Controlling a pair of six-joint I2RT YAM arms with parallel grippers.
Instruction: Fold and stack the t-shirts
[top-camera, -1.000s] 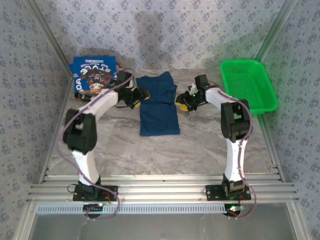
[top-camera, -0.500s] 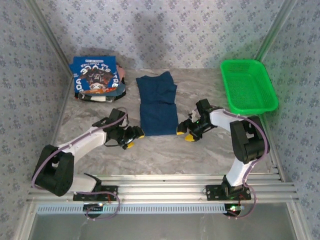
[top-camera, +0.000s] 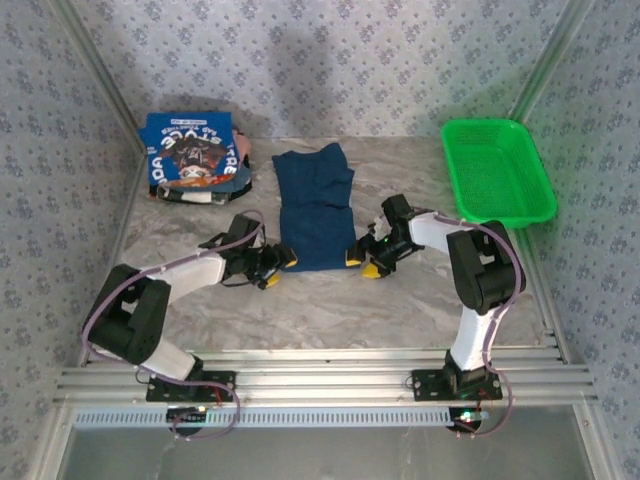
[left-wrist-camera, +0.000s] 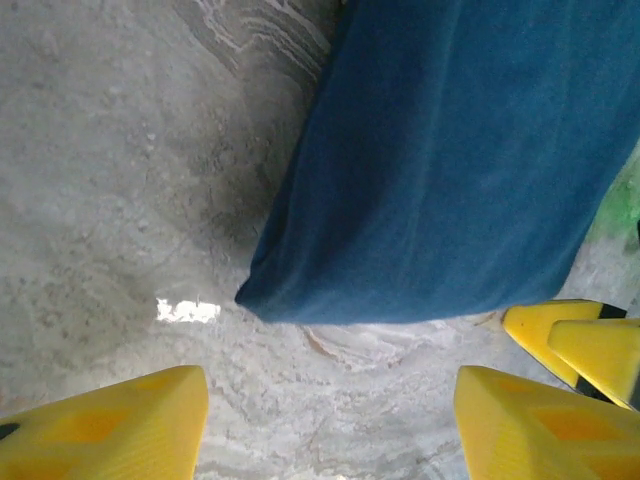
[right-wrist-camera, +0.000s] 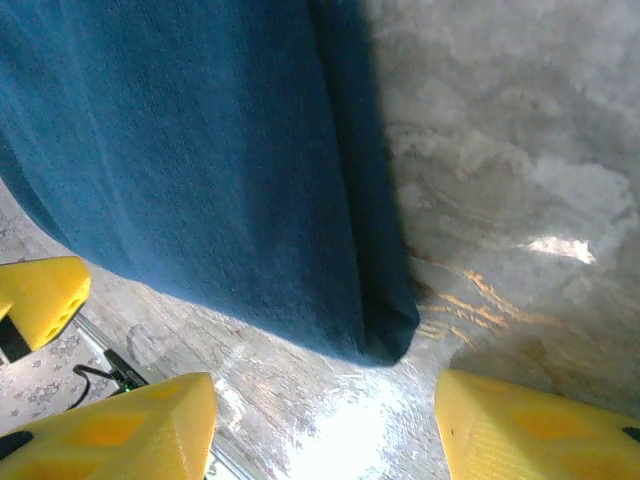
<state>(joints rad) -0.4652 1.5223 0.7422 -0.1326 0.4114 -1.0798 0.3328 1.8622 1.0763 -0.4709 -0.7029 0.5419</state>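
Observation:
A dark navy t-shirt (top-camera: 315, 208) lies folded in a long strip at the middle of the table, plain side up. A brighter blue t-shirt (top-camera: 192, 155) with white lettering and a dark graphic sits folded at the back left. My left gripper (top-camera: 277, 268) is low at the strip's near left corner, open, with the navy t-shirt (left-wrist-camera: 460, 170) just beyond my left gripper (left-wrist-camera: 330, 430) and only bare table between its fingertips. My right gripper (top-camera: 362, 262) is open at the near right corner. There the navy t-shirt (right-wrist-camera: 200, 150) ends short of my right gripper (right-wrist-camera: 325, 430).
A green mesh basket (top-camera: 497, 170) stands at the back right. Patterned walls close in the table (top-camera: 400, 300) on three sides. Each wrist view catches a yellow finger of the other gripper, the right's (left-wrist-camera: 570, 340) and the left's (right-wrist-camera: 40, 295).
Both arms have swung from beside the strip's middle down to its near end, then closed in on the two near corners. The right jaws have widened. The navy t-shirt has not moved.

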